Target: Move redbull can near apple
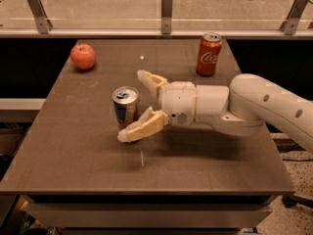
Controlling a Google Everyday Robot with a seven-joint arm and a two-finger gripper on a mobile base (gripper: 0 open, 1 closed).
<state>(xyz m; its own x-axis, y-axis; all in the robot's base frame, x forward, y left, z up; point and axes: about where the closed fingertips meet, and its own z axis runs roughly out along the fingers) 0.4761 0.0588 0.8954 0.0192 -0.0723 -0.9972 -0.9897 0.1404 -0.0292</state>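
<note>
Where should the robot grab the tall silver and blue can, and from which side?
Probably around the middle of its round wall. The slim silver and blue can stands upright, so its straight sides suit two fingers. Come level from the picture's right, where the white two-finger gripper sits open, one finger either side of it.

One redbull can (125,110), one Coca-Cola can (209,55), one apple (83,56), one claw (131,105) beside the redbull can.
</note>
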